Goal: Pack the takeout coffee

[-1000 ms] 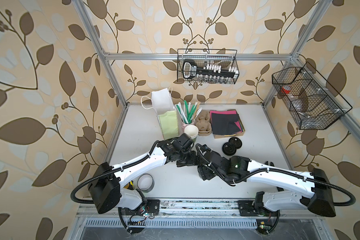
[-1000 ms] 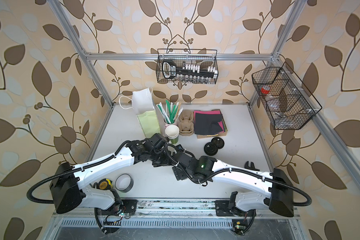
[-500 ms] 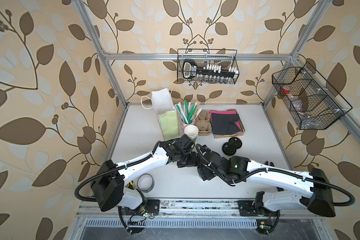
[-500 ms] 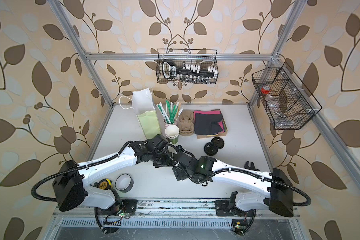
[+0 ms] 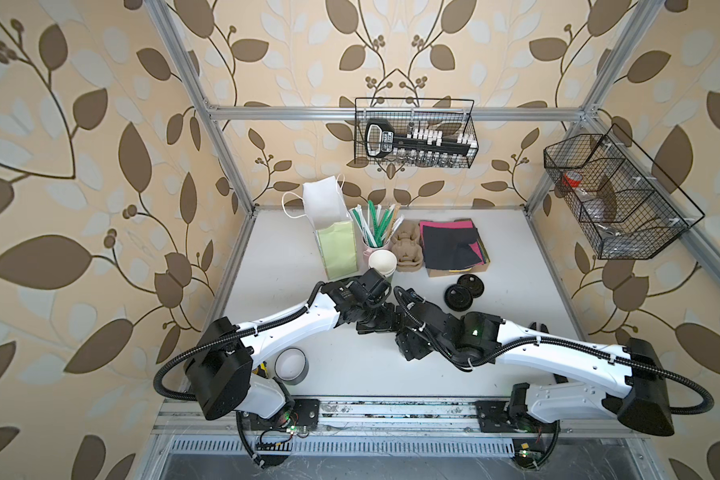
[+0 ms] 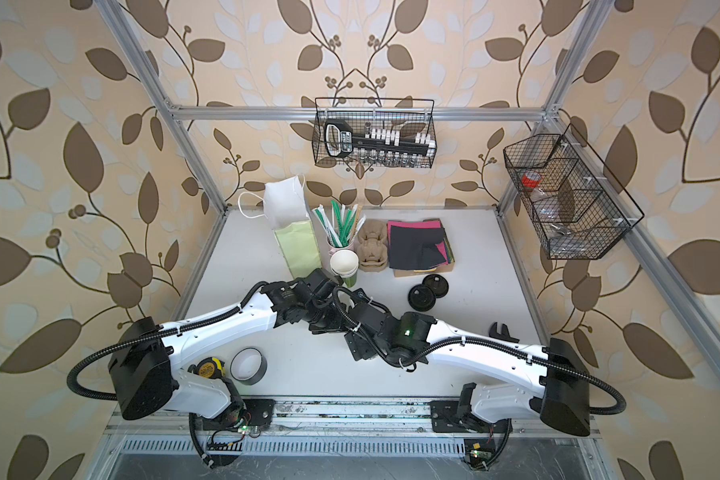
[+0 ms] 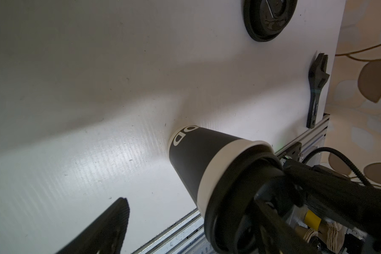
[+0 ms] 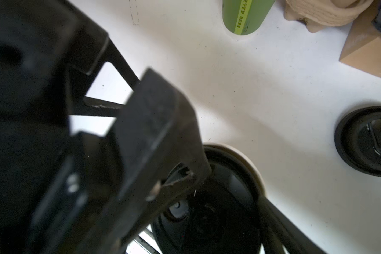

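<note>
With the left gripper (image 5: 368, 318) and right gripper (image 5: 398, 322) spread wide and nothing clearly held, the light, crushable takeout coffee (image 7: 196, 158) is best clasped gently round its wall, below the lid (image 7: 218, 220).

This is a robotics lab cell dressed up as a coffee counter. A bare aluminium frame (image 5: 391, 113) and leaf wallpaper (image 5: 80, 166) box in a white table (image 5: 516, 270), with a pair of white robot arms (image 5: 292, 326) bolted to a rail (image 5: 391, 409) in front. Café stock stands about: a paper bag (image 5: 327, 203), wrapped straws (image 5: 379, 220), green paper cups (image 5: 382, 262), pulp cup carriers (image 5: 410, 249), napkins (image 5: 445, 245), loose black lids (image 5: 458, 297) and a takeout coffee (image 7: 202, 158). A tape measure (image 6: 209, 368) and a wrench (image 6: 500, 331) lie nearby.
</note>
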